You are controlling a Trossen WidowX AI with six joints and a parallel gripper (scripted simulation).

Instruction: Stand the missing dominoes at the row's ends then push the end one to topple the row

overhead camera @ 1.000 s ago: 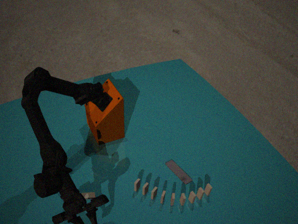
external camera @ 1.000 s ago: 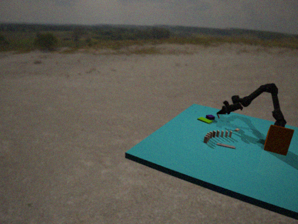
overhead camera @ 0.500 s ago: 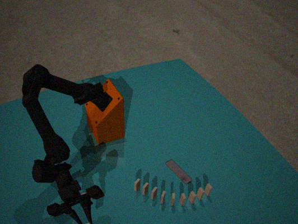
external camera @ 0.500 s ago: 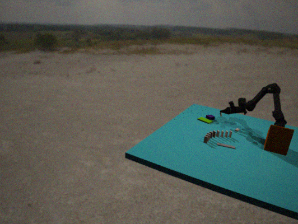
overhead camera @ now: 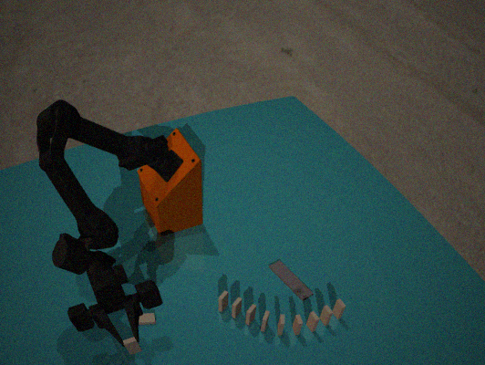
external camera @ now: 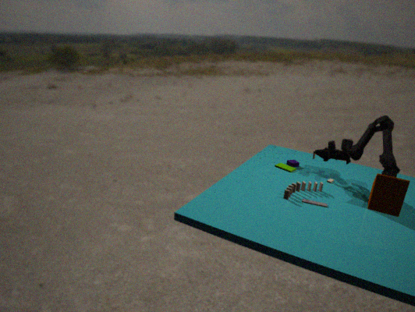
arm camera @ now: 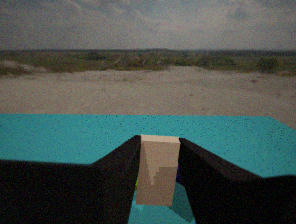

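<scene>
My gripper (overhead camera: 128, 338) (external camera: 316, 154) (arm camera: 158, 142) is shut on a pale wooden domino (overhead camera: 132, 346) (arm camera: 158, 171). It holds the domino in the air over the table, well off the left end of the row in the top view. The row of standing dominoes (overhead camera: 279, 315) (external camera: 303, 186) curves in a shallow arc and all of them stand upright. One more loose domino (overhead camera: 147, 318) (external camera: 331, 180) lies flat on the teal table (overhead camera: 283, 182) (external camera: 273, 226) (arm camera: 60, 135), between my gripper and the row.
A tall orange box (overhead camera: 175, 189) (external camera: 388, 194) stands under the arm's base. A flat grey strip (overhead camera: 290, 279) (external camera: 314, 203) lies just beside the row. A green slab (external camera: 285, 167) and a purple block (external camera: 292, 162) lie near the table's far edge.
</scene>
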